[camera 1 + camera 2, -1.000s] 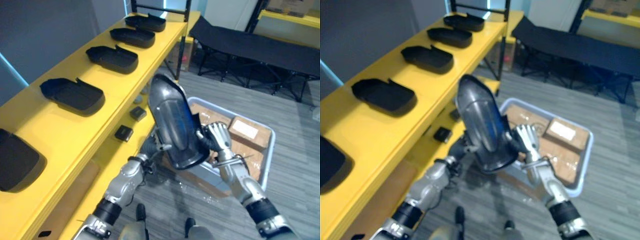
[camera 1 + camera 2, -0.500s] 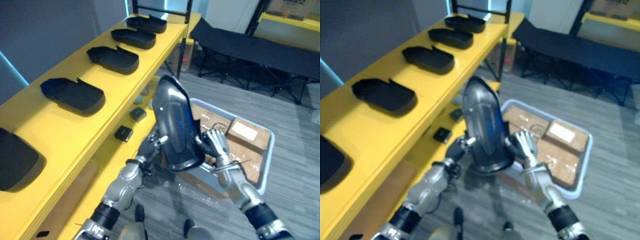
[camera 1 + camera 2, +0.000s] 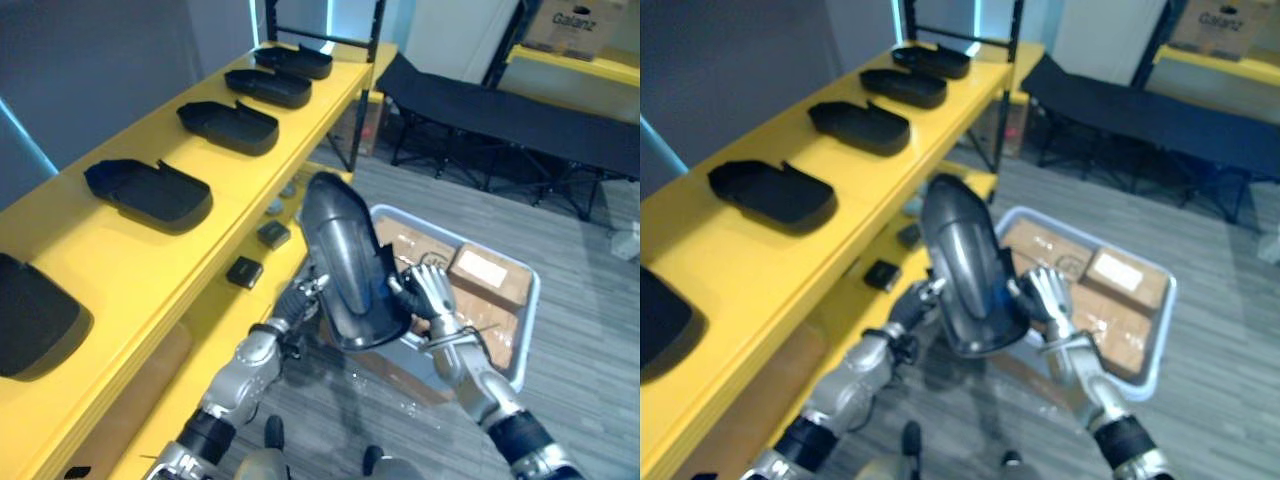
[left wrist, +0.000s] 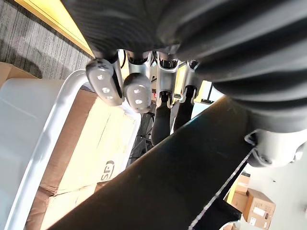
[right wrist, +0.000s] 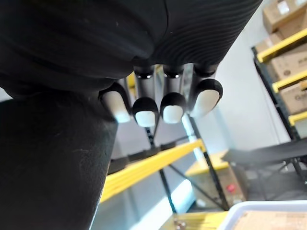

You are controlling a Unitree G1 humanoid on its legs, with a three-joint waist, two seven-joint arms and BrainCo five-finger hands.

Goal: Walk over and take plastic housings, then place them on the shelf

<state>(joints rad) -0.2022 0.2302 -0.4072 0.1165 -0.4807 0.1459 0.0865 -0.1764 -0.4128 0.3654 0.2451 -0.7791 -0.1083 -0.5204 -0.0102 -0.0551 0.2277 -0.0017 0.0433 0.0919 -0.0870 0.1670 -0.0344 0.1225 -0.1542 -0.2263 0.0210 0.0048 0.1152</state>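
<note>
A long yellow shelf board [image 3: 120, 262] runs away to the left of the left hand [image 3: 303, 298], carrying a row of open black plastic housings [image 3: 150, 190]. On the lower yellow board, just left of that hand, lie small dark blocks [image 3: 245, 271]. Below and behind the right hand [image 3: 428, 292] a pale grey plastic bin [image 3: 527, 318] holds brown cardboard boxes [image 3: 490, 275] on the grey plank floor [image 3: 590, 380]. A black folding cot [image 3: 500, 110] stands well beyond both hands.

Between the hands a glossy dark plastic housing [image 3: 345, 265] stands on edge, raised above the bin. The left hand meets its back with bent fingers. The right hand's fingers wrap round the opposite rim. Both hands grip the housing.

The left wrist view shows bent fingers [image 4: 136, 96] above the housing's dark edge, with the bin's rim and cardboard underneath. The right wrist view shows curled fingertips [image 5: 144, 112] beside the housing's black wall, and past them stacked brown cartons [image 5: 288, 14] on a yellow rack.
</note>
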